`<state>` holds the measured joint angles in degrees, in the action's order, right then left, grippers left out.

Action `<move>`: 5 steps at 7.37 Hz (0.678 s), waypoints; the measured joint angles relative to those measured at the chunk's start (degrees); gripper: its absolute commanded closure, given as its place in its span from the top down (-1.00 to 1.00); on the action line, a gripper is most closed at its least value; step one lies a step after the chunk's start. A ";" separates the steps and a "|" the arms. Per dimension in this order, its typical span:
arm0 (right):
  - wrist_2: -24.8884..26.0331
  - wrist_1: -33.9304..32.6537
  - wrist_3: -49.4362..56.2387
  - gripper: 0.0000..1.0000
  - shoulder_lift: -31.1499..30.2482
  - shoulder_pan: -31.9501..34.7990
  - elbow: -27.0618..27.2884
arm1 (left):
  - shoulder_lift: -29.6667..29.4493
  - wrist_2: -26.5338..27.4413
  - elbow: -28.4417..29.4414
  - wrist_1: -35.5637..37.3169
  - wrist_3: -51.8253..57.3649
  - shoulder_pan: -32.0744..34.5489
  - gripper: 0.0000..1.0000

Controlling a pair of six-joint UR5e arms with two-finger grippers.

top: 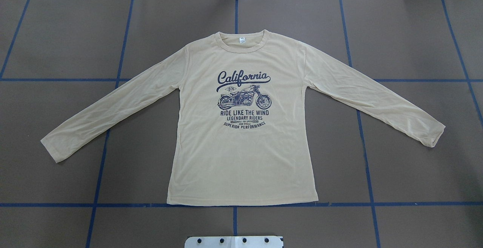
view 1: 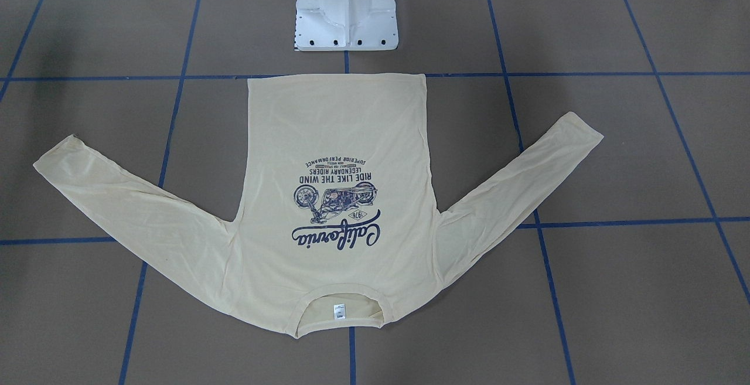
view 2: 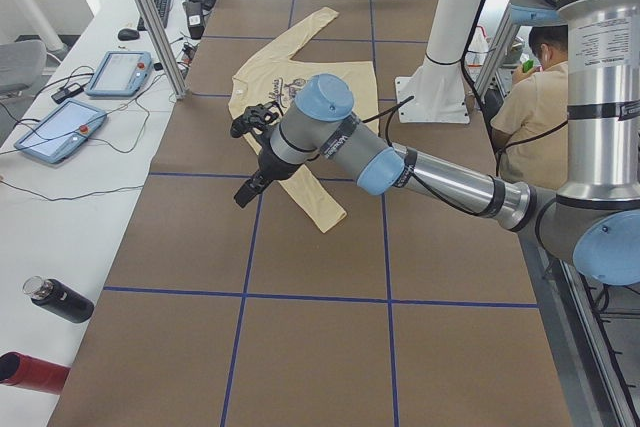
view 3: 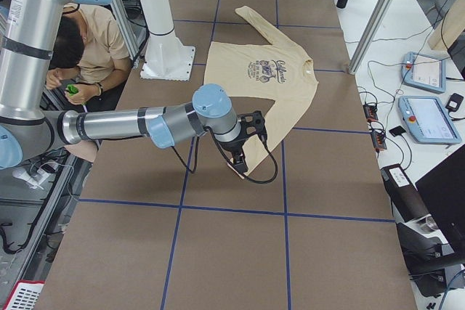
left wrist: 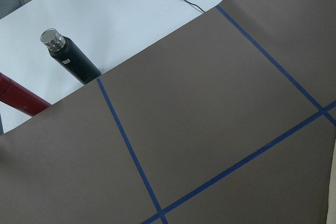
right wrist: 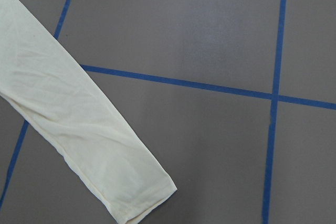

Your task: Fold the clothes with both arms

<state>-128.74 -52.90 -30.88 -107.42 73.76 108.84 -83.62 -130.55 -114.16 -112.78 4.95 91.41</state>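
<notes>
T-shirt (top: 241, 157) lies spread flat on the brown, blue-taped table (top: 68, 33). The left gripper (view 2: 244, 194) and the right gripper (view 3: 240, 166) are open.

Overhead, front views face each other; share shirt (top: 241, 157).

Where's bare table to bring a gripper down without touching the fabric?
Open: brown table beyond both sleeves, toward all four corners. Narrower: wedges between sleeves and body of the pale cream-yellow long-sleeved T-shirt. Crowded: the centre, and the strip between hem and white pedestal base.

left arm (view 2: 440, 180) extended high, right arm (view 3: 109, 125) lower
</notes>
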 measured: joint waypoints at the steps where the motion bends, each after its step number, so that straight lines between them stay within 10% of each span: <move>1: 5.43 8.16 -8.55 0.80 1.01 -5.82 -4.03 | 0.05 0.00 0.04 -0.46 -0.19 0.00 1.00; 5: 18.02 26.86 -24.69 0.52 2.86 -18.97 -15.96 | 0.21 -0.02 0.07 -0.85 -0.45 0.00 1.00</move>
<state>-110.71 -26.04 -55.57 -104.56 54.79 92.88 -83.41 -130.57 -114.09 -113.64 4.50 91.41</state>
